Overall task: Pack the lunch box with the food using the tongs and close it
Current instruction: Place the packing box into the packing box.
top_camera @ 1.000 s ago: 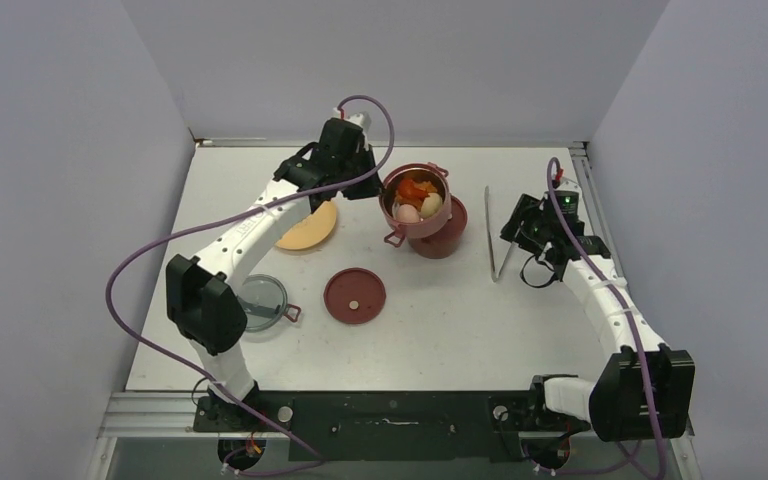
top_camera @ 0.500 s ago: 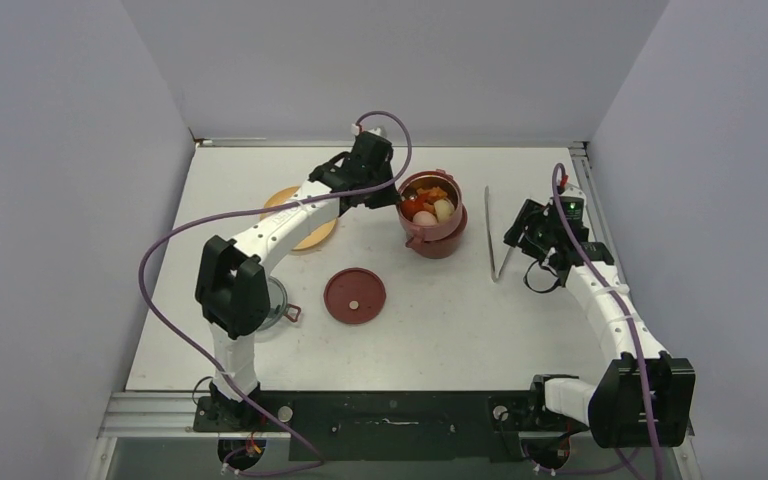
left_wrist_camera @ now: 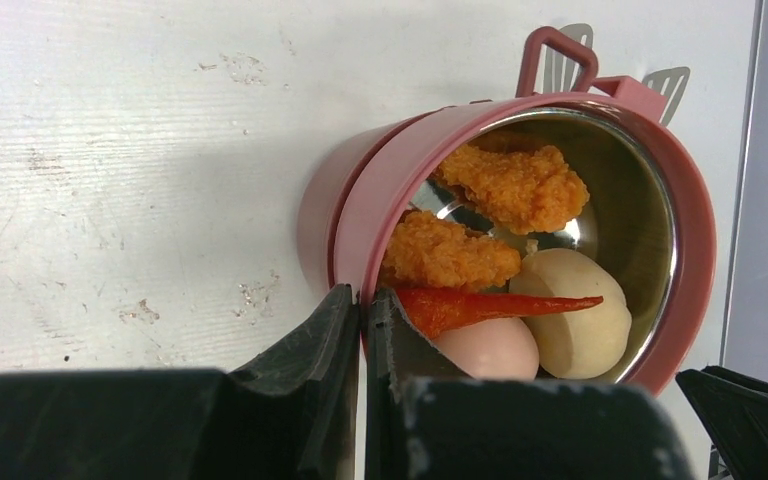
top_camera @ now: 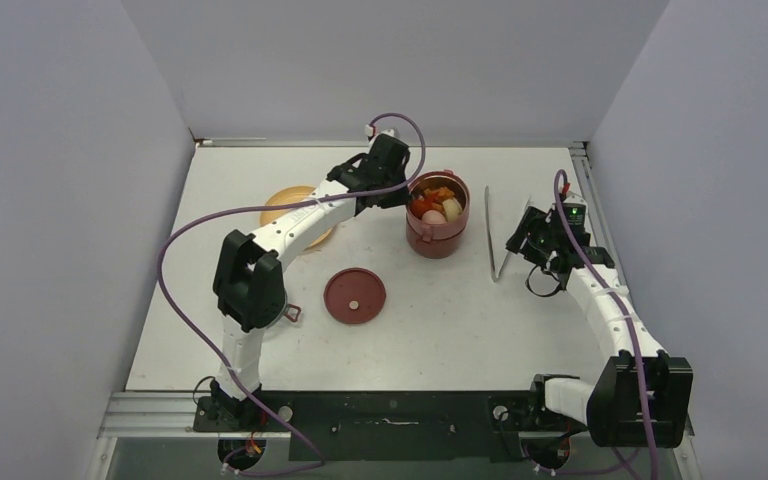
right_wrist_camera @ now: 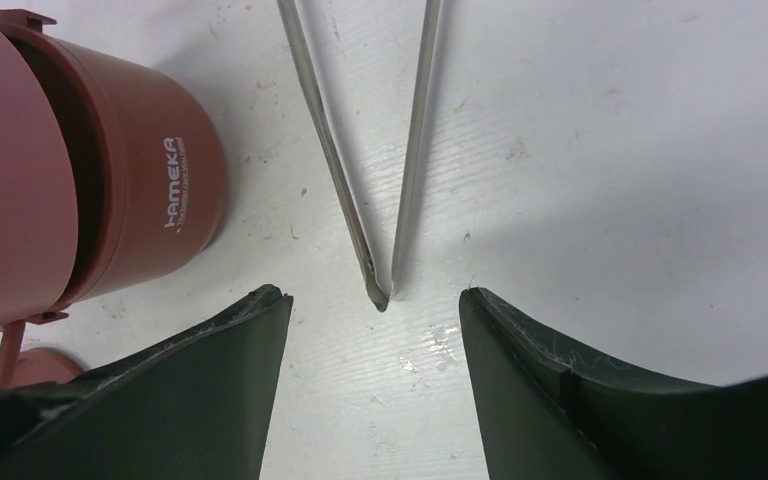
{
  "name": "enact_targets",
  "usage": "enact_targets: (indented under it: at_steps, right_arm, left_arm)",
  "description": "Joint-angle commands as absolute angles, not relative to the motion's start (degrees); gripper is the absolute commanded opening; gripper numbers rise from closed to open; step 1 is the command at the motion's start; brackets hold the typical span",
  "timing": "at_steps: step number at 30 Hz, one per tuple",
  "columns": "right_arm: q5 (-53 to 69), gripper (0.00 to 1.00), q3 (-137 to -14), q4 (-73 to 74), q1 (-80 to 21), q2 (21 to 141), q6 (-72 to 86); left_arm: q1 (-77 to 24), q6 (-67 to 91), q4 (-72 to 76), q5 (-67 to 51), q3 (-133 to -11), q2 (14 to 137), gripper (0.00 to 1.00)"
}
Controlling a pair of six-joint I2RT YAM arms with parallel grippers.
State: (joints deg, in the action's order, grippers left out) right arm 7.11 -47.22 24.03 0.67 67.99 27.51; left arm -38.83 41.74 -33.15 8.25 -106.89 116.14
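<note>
The lunch box stands as two maroon tiers, the upper container [top_camera: 441, 190] on top of the lower one [top_camera: 438, 244]. My left gripper [top_camera: 405, 198] is shut on the upper tier's rim [left_wrist_camera: 680, 215], one finger outside and one inside [left_wrist_camera: 362, 296]. In it lies the food: orange fried pieces [left_wrist_camera: 513, 185], a red chili [left_wrist_camera: 485, 306], a pink egg [left_wrist_camera: 492, 348] and a whitish piece [left_wrist_camera: 572, 312]. The silver tongs [top_camera: 493, 238] lie flat on the table to the right. My right gripper [right_wrist_camera: 372, 293] is open and well above the table, with the tongs' joined end [right_wrist_camera: 380, 292] on the table below.
A flat maroon disc lid [top_camera: 354, 296] lies in front of the lunch box. The yellow-orange plate [top_camera: 290, 205] sits half under the left arm. A grey lid is mostly hidden under the left arm's elbow [top_camera: 250, 290]. The right wall is close behind the right arm.
My left gripper carried the food-filled upper container to the right and set it over the lower container. The right gripper has barely moved and stays open by the tongs.
</note>
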Motion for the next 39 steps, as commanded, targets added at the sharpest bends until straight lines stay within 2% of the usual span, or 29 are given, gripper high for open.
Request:
enact_targets:
  at_steps: [1, 6, 12, 17, 20, 27, 30, 34, 39]
  right_arm:
    - [7.6, 0.64, -46.9, 21.75, 1.58, 67.41, 26.81]
    - [7.9, 0.64, -46.67, 21.61, 1.81, 67.65, 26.67]
    - [8.24, 0.64, -46.62, 21.57, 2.04, 67.73, 26.72]
    - [9.27, 0.64, -47.89, 21.9, 2.19, 67.9, 27.1]
    - [11.13, 0.65, -49.57, 21.88, 2.24, 67.89, 27.52]
    - [21.52, 0.63, -54.93, 20.9, 2.12, 70.79, 27.43]
    - [24.25, 0.6, -57.54, 20.35, 1.36, 73.11, 26.99]
    - [24.29, 0.59, -62.09, 20.79, -1.15, 77.04, 26.32]
    - [21.01, 0.58, -66.82, 21.3, -5.89, 82.39, 25.82]
  left_arm:
    - [-39.28, 42.9, -27.33, 8.96, -111.53, 115.13, 0.06]
    - [-39.36, 42.8, -27.43, 9.1, -111.36, 115.33, 0.13]
    - [-39.52, 42.64, -27.25, 7.96, -111.52, 115.14, 0.3]
    - [-39.85, 42.05, -26.67, 7.21, -111.19, 114.26, 0.36]
    - [-39.99, 40.81, -25.67, 7.53, -110.06, 112.43, 0.43]
    - [-39.95, 36.37, -12.02, 7.19, -93.81, 99.72, 0.71]
    - [-39.99, 34.65, -7.56, 6.97, -85.98, 94.08, 0.8]
    - [-39.83, 33.33, -6.49, 2.47, -81.09, 89.5, 0.84]
    - [-39.95, 35.09, -5.94, -3.88, -75.56, 87.43, 0.83]
